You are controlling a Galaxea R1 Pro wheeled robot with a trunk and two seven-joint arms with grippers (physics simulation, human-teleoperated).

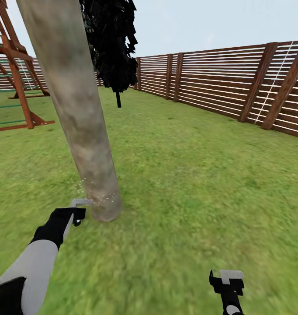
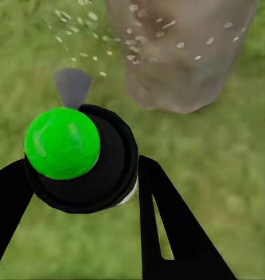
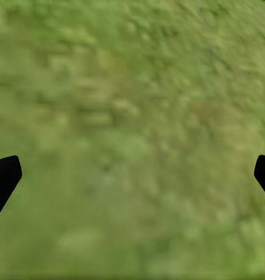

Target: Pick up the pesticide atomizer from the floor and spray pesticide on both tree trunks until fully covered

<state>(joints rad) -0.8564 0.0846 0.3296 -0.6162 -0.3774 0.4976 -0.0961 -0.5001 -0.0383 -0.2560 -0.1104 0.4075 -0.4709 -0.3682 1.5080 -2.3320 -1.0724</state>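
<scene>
Nozzle of the pesticide atomizer (image 2: 80, 154) – clamped between the left gripper (image 1: 74, 214) fingers – points at the foot of the tree trunk (image 1: 77, 109) just ahead, droplets speckling its base, while the right gripper (image 1: 227, 280) hangs open over grass (image 1: 188, 175).

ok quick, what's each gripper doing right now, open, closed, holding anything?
Left gripper: closed on the pesticide atomizer, spraying at the tree trunk.
Right gripper: open, holding nothing, over the grass.
</scene>
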